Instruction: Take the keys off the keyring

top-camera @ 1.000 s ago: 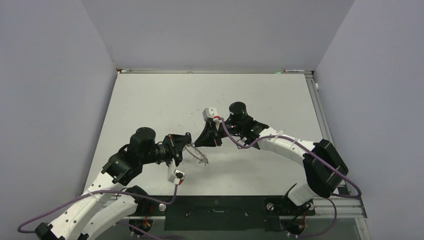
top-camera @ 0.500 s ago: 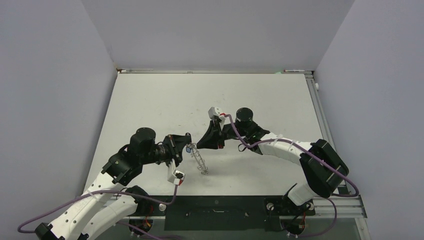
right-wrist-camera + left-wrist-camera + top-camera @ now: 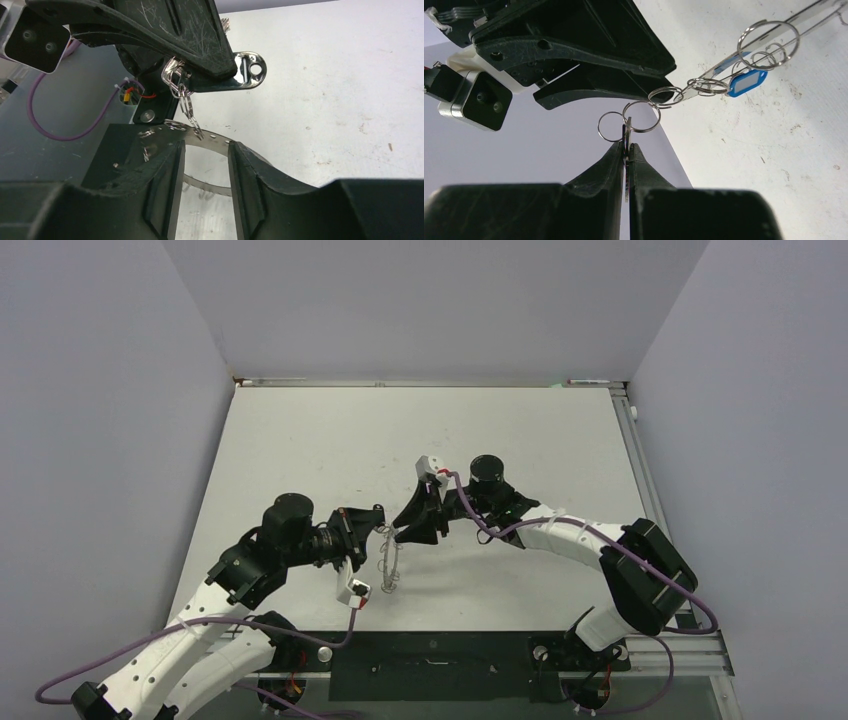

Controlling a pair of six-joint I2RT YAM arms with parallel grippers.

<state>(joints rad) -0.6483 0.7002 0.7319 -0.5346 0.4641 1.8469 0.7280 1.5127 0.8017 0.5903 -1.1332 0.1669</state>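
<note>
The keyring [image 3: 390,565] hangs between the arms, dangling by its wire loops [image 3: 644,112] from one silvery metal tab that my left tool [image 3: 626,150] pinches tight. My right tool [image 3: 205,146] sits just beside the ring with its jaws parted, gripping nothing. I judge no key is freed yet: the blue label tag and the rest are all looped on.

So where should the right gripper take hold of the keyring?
Probably the flat band of the keyring, clear of loops, pinched across both faces. It hangs on edge from the metal tab held by the left gripper, so the right gripper can come from its own side.
</note>
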